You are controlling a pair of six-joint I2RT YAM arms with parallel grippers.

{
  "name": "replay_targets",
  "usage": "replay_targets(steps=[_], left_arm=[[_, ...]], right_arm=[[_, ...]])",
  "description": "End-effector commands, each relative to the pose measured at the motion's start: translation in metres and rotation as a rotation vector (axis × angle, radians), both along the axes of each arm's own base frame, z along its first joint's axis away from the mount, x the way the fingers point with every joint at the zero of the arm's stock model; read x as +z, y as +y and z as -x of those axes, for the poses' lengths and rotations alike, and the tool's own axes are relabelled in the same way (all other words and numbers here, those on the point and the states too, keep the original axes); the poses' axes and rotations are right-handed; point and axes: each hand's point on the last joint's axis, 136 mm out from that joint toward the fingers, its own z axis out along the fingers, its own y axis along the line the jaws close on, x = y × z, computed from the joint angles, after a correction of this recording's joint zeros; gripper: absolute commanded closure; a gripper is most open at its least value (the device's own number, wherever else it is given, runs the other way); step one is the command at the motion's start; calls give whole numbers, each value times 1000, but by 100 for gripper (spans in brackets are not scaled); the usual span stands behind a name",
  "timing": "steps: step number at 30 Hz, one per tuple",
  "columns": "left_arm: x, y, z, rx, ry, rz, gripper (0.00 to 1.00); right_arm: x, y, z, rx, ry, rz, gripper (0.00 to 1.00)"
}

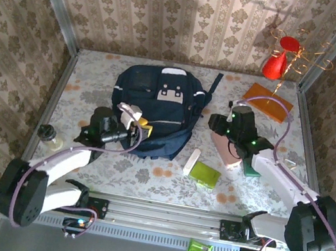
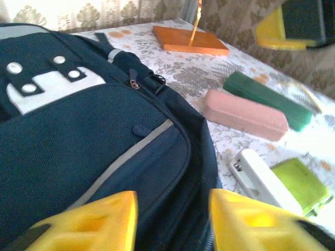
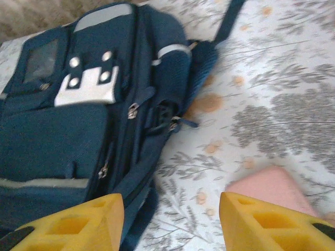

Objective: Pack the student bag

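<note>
The student bag lies flat on the desk, front face up. It sits left of the middle and nearer the far edge, with its top toward that edge. Its white-grey patch faces the ceiling.

The left arm rises from the near-left corner and slants right and away over the desk. Its wrist turns toward the bag's near-left part. The left gripper hangs over the bag's lower front. Its yellow fingers stand apart, with only navy fabric below the gap and nothing grasped. Whether they touch the fabric I cannot tell.

The right arm starts at the near-right corner and reaches diagonally away and left. It passes over a pink case and a green case that lie side by side. The right gripper points at the bag's right side. It is released and empty, with bare desk cloth showing between its fingers; one finger is over the bag's edge, the other over the pink case.

Nearer the near edge lie a white stapler and a lime-green pad, touching each other.
</note>
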Motion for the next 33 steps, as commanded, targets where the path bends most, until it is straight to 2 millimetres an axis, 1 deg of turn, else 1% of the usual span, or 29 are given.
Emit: replay_targets(steps=[1,2,3,5,7,8,9,10,11,13,15,16,18,20,22,24,26,28,30,31,33], left_arm=[[7,18,0,144,81,55,39],[8,24,-4,195,98,71,33],[10,32,-9,259,121,83,29],[5,55,-24,421,198,73,23],[-6,78,-40,551,311,61,21],[-11,85,-47,593,361,61,21],[-18,92,-55,627,408,68,21],[-24,95,-62,640,450,81,21],[-27,94,-67,639,475,93,21],[-30,87,-79,619,503,103,21],[-31,78,-88,598,506,77,22],[-34,76,-92,604,504,43,22],[-44,78,-98,626,512,-7,21],[-57,85,-102,660,539,-39,21],[-66,89,-104,679,553,-62,21],[-70,88,-108,677,558,-70,21],[-73,83,-113,658,565,-76,21],[-78,83,-115,664,576,-106,22],[-84,88,-114,690,571,-142,23],[-87,88,-113,697,567,-149,24],[-93,83,-113,676,584,-122,27]], right_arm=[[5,41,-5,119,-19,-28,45],[2,48,-7,135,-10,-12,45],[-10,52,-10,135,20,13,44],[-21,51,-18,115,57,42,43],[-26,48,-26,91,80,81,42],[-27,49,-28,97,87,95,41],[-30,54,-30,118,101,97,41],[-32,62,-32,140,114,85,41],[-33,69,-34,163,126,68,41],[-38,84,-36,213,145,48,42],[-38,83,-43,204,134,72,42],[-39,80,-47,188,125,95,42],[-40,75,-55,180,124,125,42],[-42,80,-58,204,153,124,42],[-44,96,-55,265,170,83,42],[-51,109,-51,299,174,43,43],[-63,113,-50,296,208,25,45],[-74,113,-47,283,239,13,47],[-80,115,-42,286,245,-7,48],[-84,115,-38,284,253,-17,49],[-88,121,-32,292,266,-57,52]])
